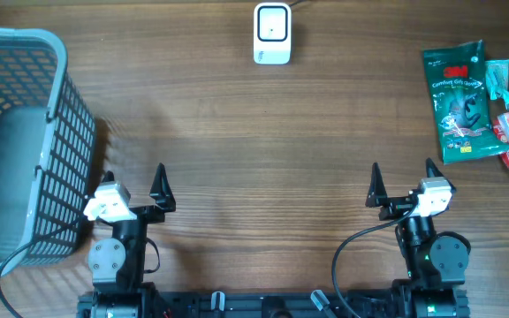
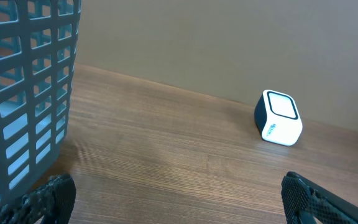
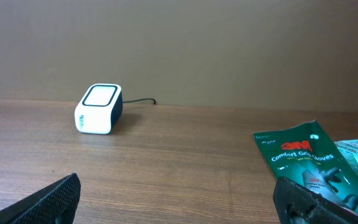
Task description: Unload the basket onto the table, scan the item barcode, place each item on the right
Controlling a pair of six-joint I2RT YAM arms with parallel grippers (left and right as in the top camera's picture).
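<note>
Wood-grain table (image 1: pixel 263 132), plain beige wall (image 3: pixel 229 43).

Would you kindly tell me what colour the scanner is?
The scanner is white with a dark side, clearest in the right wrist view.

Grey basket (image 2: pixel 23 93) left, white scanner (image 2: pixel 278 118) right.

White scanner (image 1: pixel 272 34) stands far-centre; green 3M packet (image 1: pixel 456 104) lies flat, right.
</note>
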